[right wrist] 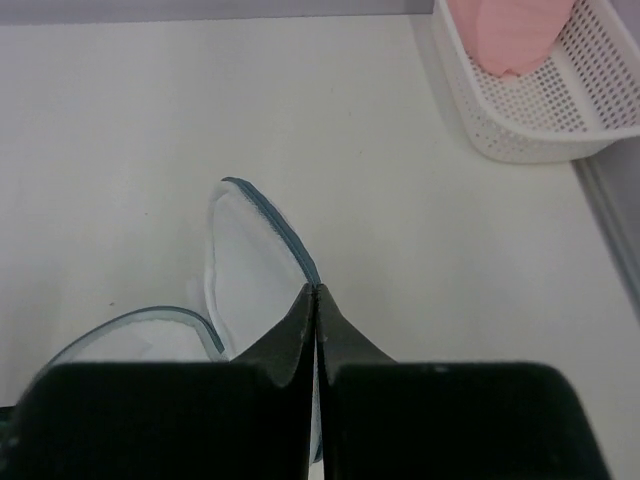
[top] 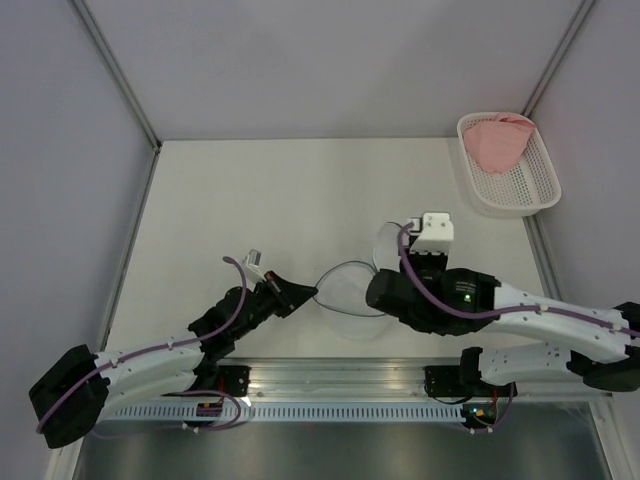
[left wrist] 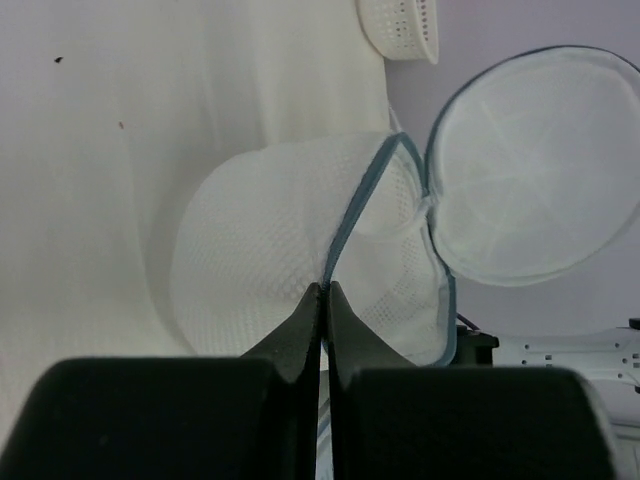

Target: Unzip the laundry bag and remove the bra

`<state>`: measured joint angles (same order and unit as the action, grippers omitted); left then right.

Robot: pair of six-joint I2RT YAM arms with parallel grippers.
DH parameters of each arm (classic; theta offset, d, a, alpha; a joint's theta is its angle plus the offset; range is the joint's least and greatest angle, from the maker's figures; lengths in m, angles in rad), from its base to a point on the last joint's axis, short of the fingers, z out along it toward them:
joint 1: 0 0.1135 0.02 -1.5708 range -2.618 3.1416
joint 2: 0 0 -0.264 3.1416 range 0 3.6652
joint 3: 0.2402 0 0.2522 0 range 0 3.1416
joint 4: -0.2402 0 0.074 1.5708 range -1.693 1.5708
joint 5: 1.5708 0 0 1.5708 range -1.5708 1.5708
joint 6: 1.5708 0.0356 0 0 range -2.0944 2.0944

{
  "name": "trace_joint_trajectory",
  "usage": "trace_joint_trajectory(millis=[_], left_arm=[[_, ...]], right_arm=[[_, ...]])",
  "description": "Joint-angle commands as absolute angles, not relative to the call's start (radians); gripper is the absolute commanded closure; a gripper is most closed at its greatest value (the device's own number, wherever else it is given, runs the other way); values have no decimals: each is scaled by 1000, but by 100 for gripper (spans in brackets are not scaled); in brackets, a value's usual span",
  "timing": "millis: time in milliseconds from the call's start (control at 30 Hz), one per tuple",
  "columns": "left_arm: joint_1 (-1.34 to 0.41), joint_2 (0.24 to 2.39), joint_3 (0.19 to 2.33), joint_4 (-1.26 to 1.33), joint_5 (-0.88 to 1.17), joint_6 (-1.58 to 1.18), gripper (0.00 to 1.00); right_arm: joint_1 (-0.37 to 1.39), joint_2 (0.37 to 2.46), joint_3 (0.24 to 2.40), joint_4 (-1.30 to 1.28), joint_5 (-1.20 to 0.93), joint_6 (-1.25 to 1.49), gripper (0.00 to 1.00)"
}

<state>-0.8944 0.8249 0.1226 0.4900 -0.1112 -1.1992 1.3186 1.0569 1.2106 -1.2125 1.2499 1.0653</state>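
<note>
Rim of the laundry bag (left wrist: 262, 262) is pinched by the left tool (left wrist: 323, 290) and the right tool (right wrist: 315, 292), each pressed together.

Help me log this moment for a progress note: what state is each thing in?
Bag: unzipped, lid flap swung open, no pink showing inside.
Bra: out of the bag, lying in the basket.
Basket: upright at the table's far right corner, holding the bra.
Left gripper: shut on the bag's grey zipper rim.
Right gripper: shut on the bag's zipper rim, on the other side.
</note>
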Motion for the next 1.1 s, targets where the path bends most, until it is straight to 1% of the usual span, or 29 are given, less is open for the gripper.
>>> trace_joint_trajectory(millis=[0, 200, 400, 567, 700, 733, 867, 1000, 1067], left_arm=[[-893, 856, 160, 669, -68, -1180, 98], [-894, 809, 132, 647, -84, -1189, 98], [-894, 744, 114, 591, -106, -1192, 98], [-893, 738, 98, 584, -109, -1207, 98], [-894, 741, 89, 588, -110, -1219, 98], [-894, 739, 87, 588, -110, -1223, 98], [-893, 712, 75, 566, -115, -1229, 98], [-893, 641, 69, 497, -143, -1236, 98], [-893, 612, 66, 436, -166, -1249, 98]], right_arm=[[1324, 1196, 1252, -1209, 1318, 878, 99], [1324, 1342, 1203, -970, 1233, 733, 100], [1359, 1381, 1149, -752, 1143, 612, 100], [1396, 1394, 1138, -600, 1065, 516, 100], [1416, 1393, 1118, -480, 936, 457, 100], [1416, 1393, 1102, -438, 863, 451, 100], [1419, 1399, 1063, -387, 738, 460, 99], [1420, 1388, 1005, -328, 618, 477, 97], [1422, 1368, 962, -284, 551, 479, 100]])
